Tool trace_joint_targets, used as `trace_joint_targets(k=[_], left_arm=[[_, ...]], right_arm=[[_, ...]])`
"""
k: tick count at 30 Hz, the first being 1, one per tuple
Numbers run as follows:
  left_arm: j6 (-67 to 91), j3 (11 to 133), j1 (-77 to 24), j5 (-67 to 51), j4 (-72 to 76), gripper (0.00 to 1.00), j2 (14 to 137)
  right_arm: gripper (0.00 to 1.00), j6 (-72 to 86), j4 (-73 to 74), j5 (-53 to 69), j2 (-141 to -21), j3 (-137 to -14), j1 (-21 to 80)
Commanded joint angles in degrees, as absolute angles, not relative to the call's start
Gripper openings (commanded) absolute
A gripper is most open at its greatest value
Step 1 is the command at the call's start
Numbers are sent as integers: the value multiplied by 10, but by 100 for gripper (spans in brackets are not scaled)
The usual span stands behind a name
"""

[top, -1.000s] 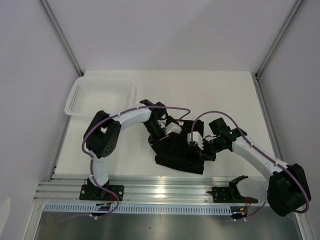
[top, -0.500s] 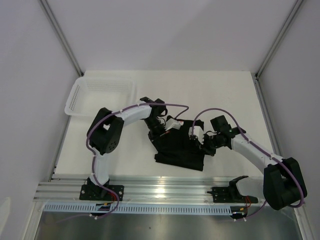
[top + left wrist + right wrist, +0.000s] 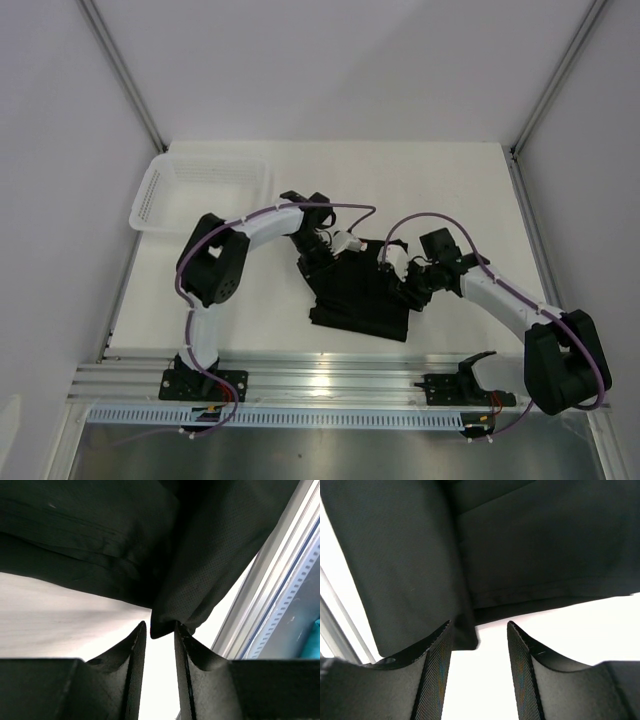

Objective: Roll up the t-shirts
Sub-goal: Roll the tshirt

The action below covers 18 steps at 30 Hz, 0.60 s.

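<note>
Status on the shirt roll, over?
Left gripper open, shirt corner at its tips. Right gripper open by its edge. Shirt folded flat, no roll seen. Basket far left, clear of it.

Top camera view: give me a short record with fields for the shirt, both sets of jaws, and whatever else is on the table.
t-shirt: black, lying folded flat mid-table between the two arms, not yet rolled
left jaws: slightly parted, low at the shirt's far left edge, a cloth corner at their tips
right jaws: parted, bare table between them, low at the shirt's right edge
basket: white mesh, far left corner of the table, apart from the shirt
</note>
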State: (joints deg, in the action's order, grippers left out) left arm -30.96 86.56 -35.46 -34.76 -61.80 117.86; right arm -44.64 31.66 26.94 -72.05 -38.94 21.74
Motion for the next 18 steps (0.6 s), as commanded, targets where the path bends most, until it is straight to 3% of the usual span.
trace_joint_targets(k=[1,8,12,14,18], left_arm=[[-288,900,-342,-367,-613,33,1152],[-252,906,-316,-345,-593,30,1080],[-249,847,-336,-381,-574,20,1035],[-250,809,-351,-393,-567,20,1034],[-238,779,-387,-407,-529,26,1058]], right_arm=[[51,-423,310,251,-735,-447,215],[50,-362,335,193,-719,-525,216],[6,-301,349,262,-685,-515,217],[0,-303,340,310,-662,-464,228],[0,-377,301,369,-633,-383,246]])
